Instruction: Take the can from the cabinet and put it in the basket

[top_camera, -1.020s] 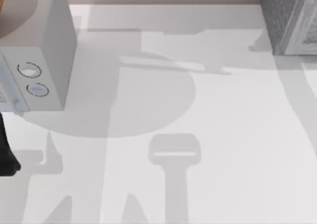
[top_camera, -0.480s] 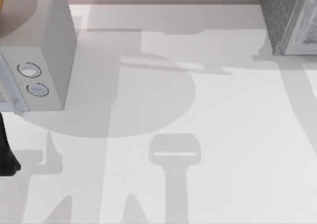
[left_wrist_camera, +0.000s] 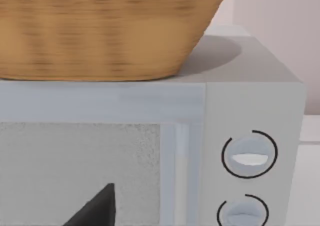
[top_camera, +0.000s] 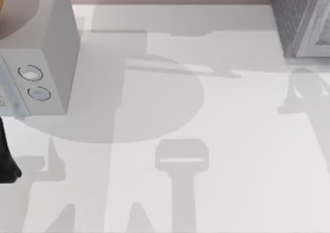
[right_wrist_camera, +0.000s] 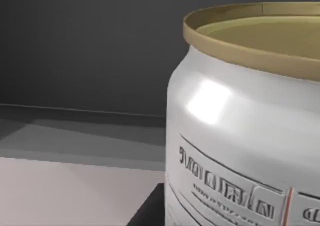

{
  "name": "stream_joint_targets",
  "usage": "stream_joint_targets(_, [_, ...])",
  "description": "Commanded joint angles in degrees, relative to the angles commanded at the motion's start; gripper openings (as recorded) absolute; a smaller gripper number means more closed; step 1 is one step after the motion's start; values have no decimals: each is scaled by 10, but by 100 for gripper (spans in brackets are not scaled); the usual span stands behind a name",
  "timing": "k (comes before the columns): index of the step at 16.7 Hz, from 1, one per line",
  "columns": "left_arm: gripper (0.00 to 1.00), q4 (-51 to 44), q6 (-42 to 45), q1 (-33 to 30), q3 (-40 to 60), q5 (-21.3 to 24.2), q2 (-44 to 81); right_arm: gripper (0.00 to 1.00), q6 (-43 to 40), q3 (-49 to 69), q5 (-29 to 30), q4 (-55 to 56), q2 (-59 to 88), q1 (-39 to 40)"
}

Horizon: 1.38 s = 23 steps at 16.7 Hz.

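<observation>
One can (right_wrist_camera: 240, 131), white with a gold rim. One basket (left_wrist_camera: 100, 31), woven and tan. One cabinet (top_camera: 296, 16), dark grey and speckled, at the worktop's (top_camera: 232, 140) far right corner. One smooth light grey box (top_camera: 49, 42) at the left, bearing two round dials (left_wrist_camera: 249, 157), one above the other. One worktop carries both boxes.
</observation>
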Motion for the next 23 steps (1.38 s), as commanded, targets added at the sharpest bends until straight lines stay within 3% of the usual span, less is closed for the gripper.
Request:
stream_joint_targets(8, [100,0,0,0,0,0,0,0,6,-463,-23,140,-285,-26])
stream_joint_targets(12, [100,0,0,0,0,0,0,0,18,-631,-19,178,-370,-36])
stream_joint_targets(16, [100,0,0,0,0,0,0,0,27,-716,-13,192,-409,-42])
stream_joint_targets(23, [100,0,0,0,0,0,0,0,28,-727,-13,192,-407,-41])
